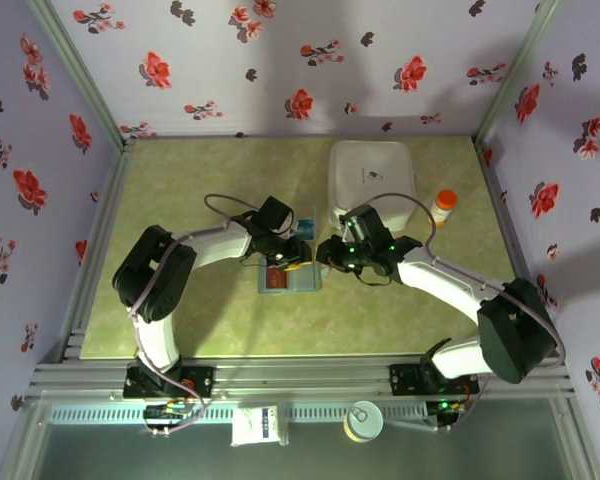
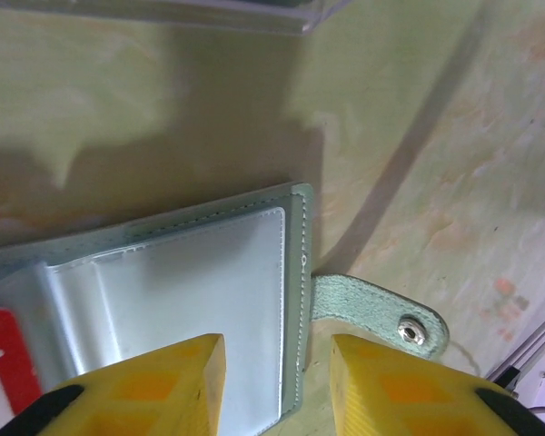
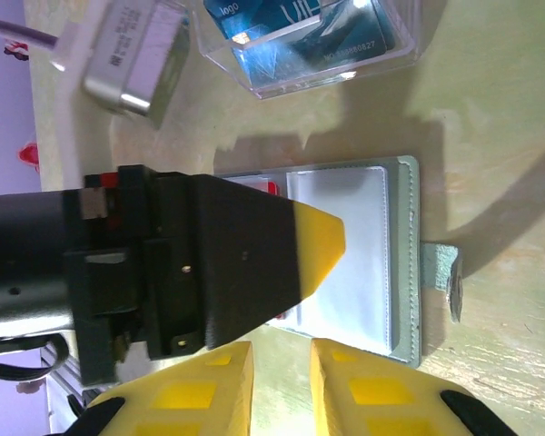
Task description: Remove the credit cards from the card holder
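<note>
The card holder (image 2: 295, 300) lies open on the green table, its clear slots facing up and its snap tab (image 2: 381, 313) sticking out to the side. A red credit card (image 2: 4, 363) sits in its inner panel. My left gripper (image 2: 277, 386) hovers over the holder's outer edge, open, with that edge in the gap between the yellow fingers. Seen from above, the holder (image 1: 302, 281) lies under both grippers. My right gripper (image 3: 282, 391) stands just off the holder's (image 3: 401, 263) near edge, open a little over bare table. Blue credit cards (image 3: 300, 32) lie in a clear box.
The clear plastic box (image 1: 302, 226) stands just behind the holder. A big white square box (image 1: 372, 175) sits at the back right with an orange-capped bottle (image 1: 443, 205) beside it. The left arm's finger (image 3: 254, 254) overhangs the holder in the right wrist view.
</note>
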Controlling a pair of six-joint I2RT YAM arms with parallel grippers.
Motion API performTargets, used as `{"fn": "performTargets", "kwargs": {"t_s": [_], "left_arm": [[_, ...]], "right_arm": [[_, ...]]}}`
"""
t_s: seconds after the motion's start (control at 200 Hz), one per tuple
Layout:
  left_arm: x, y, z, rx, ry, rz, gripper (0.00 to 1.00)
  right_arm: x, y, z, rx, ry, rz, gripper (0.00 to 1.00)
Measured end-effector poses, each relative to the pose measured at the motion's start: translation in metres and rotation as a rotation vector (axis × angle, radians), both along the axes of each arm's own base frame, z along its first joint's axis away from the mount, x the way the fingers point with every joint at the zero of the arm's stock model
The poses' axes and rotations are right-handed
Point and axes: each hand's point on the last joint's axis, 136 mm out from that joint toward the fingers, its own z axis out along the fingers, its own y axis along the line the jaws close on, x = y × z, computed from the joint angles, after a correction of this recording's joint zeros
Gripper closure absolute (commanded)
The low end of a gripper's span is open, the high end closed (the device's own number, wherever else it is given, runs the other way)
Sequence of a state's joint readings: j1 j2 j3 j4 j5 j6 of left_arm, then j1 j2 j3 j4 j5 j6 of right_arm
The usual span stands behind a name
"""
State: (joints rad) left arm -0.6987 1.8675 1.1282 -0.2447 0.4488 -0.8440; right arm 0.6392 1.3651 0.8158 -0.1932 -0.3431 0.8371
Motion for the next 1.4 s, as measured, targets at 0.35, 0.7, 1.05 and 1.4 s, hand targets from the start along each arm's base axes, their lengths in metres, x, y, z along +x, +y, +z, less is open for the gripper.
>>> {"fn": "performTargets", "kwargs": {"t_s": [0.35,0.7,1.05,1.4], "left_arm": [[0.001,-0.005,-0.009,0.001,0.019,0.001,0.64],[0.002,-0.006,-0.009,-0.003,0.013,0.001,0.64],[0.008,0.000,0.034,-0.056,-0.056,0.020,0.65],[0.005,0.049,0.031,-0.034,-0.045,0.108,0.68]], "right_arm": [[-0.005,-0.006,-0.003,-0.015,0.011,-0.005,0.74],[-0.006,-0.005,-0.005,-0.015,0.017,-0.002,0.75],[-0.004,0.000,-0.023,-0.027,0.062,0.008,0.75],[0.000,0.038,-0.035,-0.035,0.098,0.076,0.75]]}}
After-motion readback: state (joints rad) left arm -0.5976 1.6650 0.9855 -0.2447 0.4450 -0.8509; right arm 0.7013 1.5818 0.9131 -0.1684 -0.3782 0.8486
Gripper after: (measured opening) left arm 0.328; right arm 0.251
